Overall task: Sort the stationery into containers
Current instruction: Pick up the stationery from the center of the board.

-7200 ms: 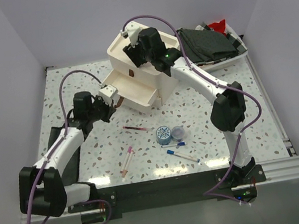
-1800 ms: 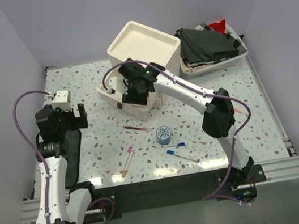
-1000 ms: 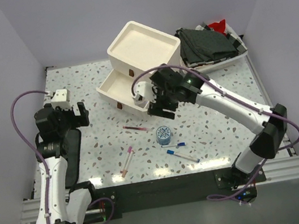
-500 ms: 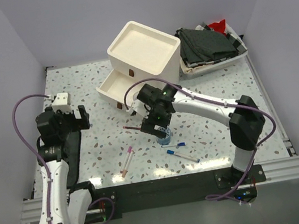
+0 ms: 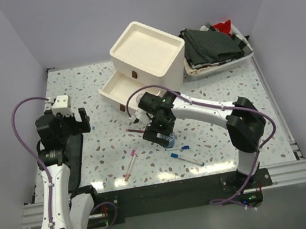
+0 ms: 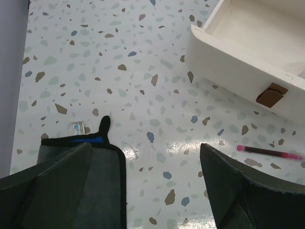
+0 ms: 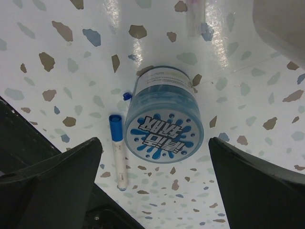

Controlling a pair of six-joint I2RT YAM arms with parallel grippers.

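Blue round tub (image 7: 164, 126) looks light, rigid, slick-sided; best gripped across its wall. Right claw (image 7: 155, 143) hangs over it, spread wide, holding nothing.

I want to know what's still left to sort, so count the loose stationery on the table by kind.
Pens: 5
Blue round tub: 1
Total: 6

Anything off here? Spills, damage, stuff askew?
Nothing looks spilled or damaged. The cabinet sits turned askew to the edges of the table, with one drawer pulled out and holding a clear round tub. Pens lie scattered at odd angles in front of it, not yet sorted.
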